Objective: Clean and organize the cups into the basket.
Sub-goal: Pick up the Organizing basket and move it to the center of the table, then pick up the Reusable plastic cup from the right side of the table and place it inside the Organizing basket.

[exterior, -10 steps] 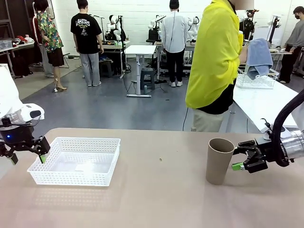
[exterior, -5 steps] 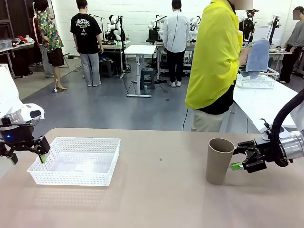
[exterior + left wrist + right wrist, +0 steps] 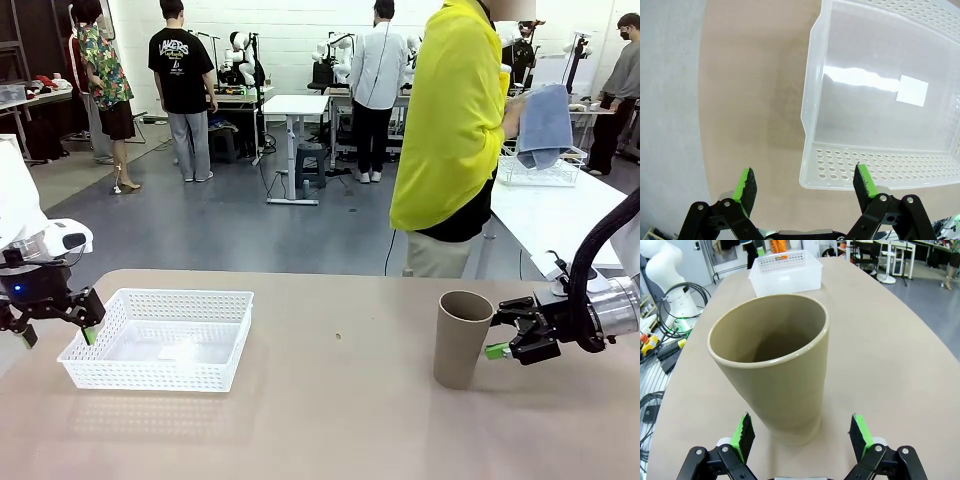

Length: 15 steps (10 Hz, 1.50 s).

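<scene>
One tan-brown cup [image 3: 462,338] stands upright on the table at the right, mouth up. My right gripper [image 3: 499,330] is open just to its right, lying sideways at the height of its lower half. In the right wrist view the cup [image 3: 774,367] rises between the two green pads [image 3: 743,433], with a gap on each side of my right gripper [image 3: 802,434]. The white lattice basket [image 3: 160,338] sits at the left, with no cup inside. My left gripper [image 3: 58,333] hangs open at its left end; in its wrist view the gripper [image 3: 805,183] hovers over the basket's near wall [image 3: 880,164].
A person in a yellow top [image 3: 452,130] stands at the far side, turned toward a side table, holding a blue cloth [image 3: 545,122] over a white wire basket [image 3: 540,170]. The brown tabletop [image 3: 340,400] lies bare between basket and cup.
Both arms have stayed almost still. The person's blue cloth has shifted slightly over the wire basket.
</scene>
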Available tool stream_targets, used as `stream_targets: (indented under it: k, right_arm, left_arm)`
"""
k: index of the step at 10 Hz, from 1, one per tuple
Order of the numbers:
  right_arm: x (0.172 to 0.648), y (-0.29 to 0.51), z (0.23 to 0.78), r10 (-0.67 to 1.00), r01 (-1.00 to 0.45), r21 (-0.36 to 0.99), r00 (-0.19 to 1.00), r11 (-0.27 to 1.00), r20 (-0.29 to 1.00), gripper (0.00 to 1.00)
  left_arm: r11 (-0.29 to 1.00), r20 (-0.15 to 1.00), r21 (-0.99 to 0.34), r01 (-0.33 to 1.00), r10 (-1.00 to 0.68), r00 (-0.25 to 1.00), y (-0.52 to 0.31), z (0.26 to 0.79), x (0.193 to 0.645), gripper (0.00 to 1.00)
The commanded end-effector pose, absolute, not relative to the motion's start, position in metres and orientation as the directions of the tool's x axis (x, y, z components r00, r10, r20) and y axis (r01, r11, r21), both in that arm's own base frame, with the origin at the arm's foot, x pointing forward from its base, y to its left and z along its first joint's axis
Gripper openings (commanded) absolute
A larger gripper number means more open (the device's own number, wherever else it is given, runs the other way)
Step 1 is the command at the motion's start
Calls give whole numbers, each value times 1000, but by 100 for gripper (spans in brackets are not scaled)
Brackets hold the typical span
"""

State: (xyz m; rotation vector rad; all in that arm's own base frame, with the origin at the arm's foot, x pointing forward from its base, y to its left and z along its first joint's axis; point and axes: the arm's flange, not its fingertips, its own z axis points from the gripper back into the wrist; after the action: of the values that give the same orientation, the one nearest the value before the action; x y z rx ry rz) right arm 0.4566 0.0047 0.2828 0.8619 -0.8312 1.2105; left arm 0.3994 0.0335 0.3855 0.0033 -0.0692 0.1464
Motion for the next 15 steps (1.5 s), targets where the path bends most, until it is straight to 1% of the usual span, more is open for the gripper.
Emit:
stream_targets:
  k: [1,2,5,7,12,13,14,15]
  right_arm:
    - [457,9,273,403,-991,118,131,57,906,100]
    - [457,14,272,405,-992,123,122,25,906,100]
    - [465,30,265,395,-993,114,109,10,912,100]
    - [475,44,256,402,-995,95,92,12,911,100]
    - [489,67,237,403,-994,104,80,-39,912,100]
    - [489,67,236,404,-994,98,71,-48,912,58]
    - [488,66,236,404,-994,96,66,-55,912,41]
    - [488,65,236,398,-994,97,70,-47,915,0]
  left_arm:
    - [977,30,-4,-213,213,977,33,385,408,100]
    - [977,33,6,-214,214,976,32,381,410,100]
    - [971,30,22,-236,235,971,31,371,416,100]
    - [968,7,13,-251,251,968,28,359,427,100]
    - [963,-12,-9,-269,269,963,27,335,450,100]
    - [965,-7,-17,-262,261,965,27,334,452,100]
    - [969,-3,-31,-245,245,970,26,334,452,42]
    - [973,-6,-23,-231,231,973,26,335,451,42]
